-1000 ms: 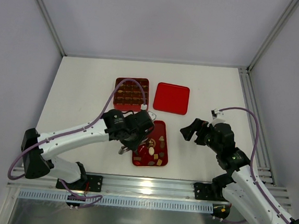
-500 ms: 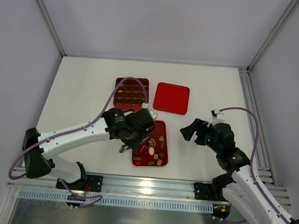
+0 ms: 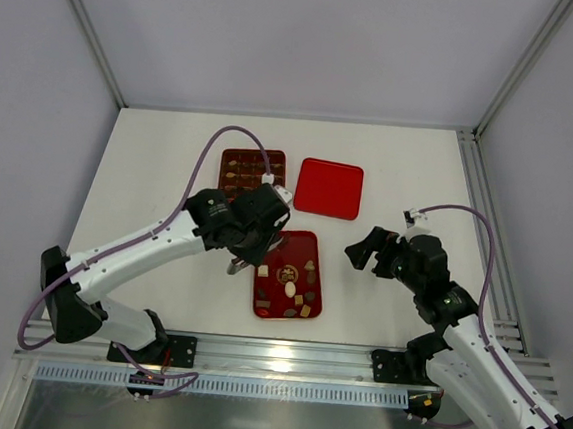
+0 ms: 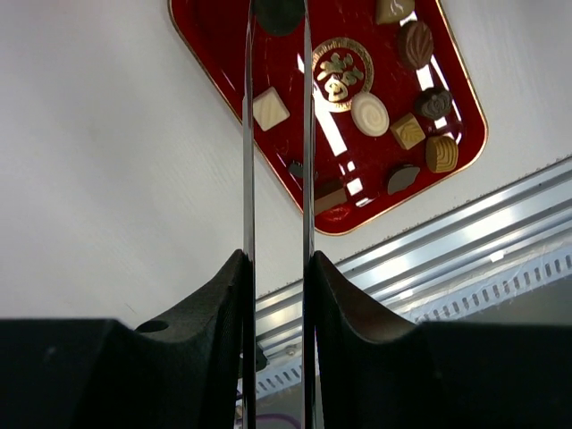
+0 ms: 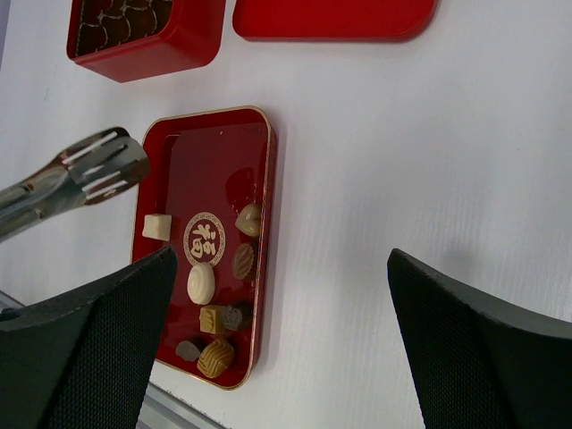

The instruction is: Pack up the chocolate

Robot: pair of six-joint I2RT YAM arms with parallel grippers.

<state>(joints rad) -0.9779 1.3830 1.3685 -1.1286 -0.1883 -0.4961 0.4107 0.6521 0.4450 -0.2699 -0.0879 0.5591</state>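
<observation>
Several loose chocolates (image 3: 296,287) in white, tan and dark brown lie on a flat red tray with a gold emblem (image 3: 279,251). They also show in the left wrist view (image 4: 369,113) and the right wrist view (image 5: 202,282). My left gripper (image 3: 250,237) (image 4: 275,268) is shut on metal tongs (image 4: 248,134) (image 5: 89,174). The tong tips hang over the tray's far left corner with a dark round piece (image 4: 279,12) between them. My right gripper (image 3: 362,249) (image 5: 281,259) is open and empty, right of the tray.
A red box with grid compartments (image 3: 252,172) (image 5: 143,36), partly filled, stands beyond the tray. A flat red lid (image 3: 329,188) (image 5: 335,18) lies to its right. A metal rail (image 3: 284,355) runs along the near table edge.
My left arm has risen and moved a little toward the tray's far side. A white square piece now shows on the tray. The right arm is still.
</observation>
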